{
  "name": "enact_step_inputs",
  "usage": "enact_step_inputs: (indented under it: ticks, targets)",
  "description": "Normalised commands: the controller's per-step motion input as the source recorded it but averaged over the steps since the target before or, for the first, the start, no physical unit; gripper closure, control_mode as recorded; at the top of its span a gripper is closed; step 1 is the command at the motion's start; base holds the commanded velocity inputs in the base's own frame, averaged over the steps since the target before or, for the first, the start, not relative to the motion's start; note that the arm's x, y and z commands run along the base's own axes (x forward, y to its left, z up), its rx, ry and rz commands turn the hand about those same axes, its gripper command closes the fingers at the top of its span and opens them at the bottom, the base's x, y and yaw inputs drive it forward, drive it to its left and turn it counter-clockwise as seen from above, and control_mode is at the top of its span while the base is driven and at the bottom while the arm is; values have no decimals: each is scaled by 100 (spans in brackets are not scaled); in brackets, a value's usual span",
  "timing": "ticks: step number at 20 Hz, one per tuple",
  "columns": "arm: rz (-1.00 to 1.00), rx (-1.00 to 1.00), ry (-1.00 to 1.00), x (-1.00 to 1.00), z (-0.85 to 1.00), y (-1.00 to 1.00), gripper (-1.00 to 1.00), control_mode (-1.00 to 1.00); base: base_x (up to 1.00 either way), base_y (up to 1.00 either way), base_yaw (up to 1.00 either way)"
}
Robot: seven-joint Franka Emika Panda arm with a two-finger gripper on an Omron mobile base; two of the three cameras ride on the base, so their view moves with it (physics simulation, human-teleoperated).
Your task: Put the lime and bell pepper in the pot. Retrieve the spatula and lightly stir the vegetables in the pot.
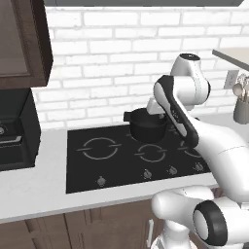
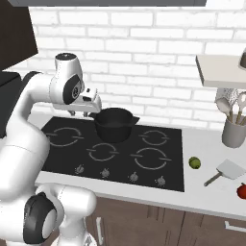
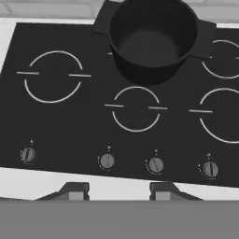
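Note:
The black pot [image 2: 114, 124] stands at the back middle of the cooktop, and its inside [image 3: 154, 37] looks empty. My gripper [image 2: 79, 114] hovers above the cooktop in front of the pot, open, with nothing between its fingertips [image 3: 74, 190]. On the pale counter right of the cooktop lies the green lime [image 2: 194, 163]. The pale grey spatula [image 2: 226, 172] lies further right, its flat head toward the wall. The red bell pepper [image 2: 242, 191] sits at the frame's right edge, partly cut off. In the left base view my forearm covers part of the pot [image 1: 146, 125].
The black cooktop [image 3: 70, 121] has several burner rings and a row of knobs [image 3: 107, 161] along its front. A grey holder with spoons [image 2: 234, 130] stands at the back right under a shelf [image 2: 218, 69]. A black appliance [image 1: 14, 131] sits left of the cooktop below a dark cabinet.

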Motion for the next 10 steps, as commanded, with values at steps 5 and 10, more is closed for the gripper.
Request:
enact_step_inputs:
  ticks: [5,10]
  targets:
    - [-5,-3,0,23,-1,-15,-100,-100,0,0,0]
    - [-20,-7,3,71,-23,-65,-100,-100,0,0,0]
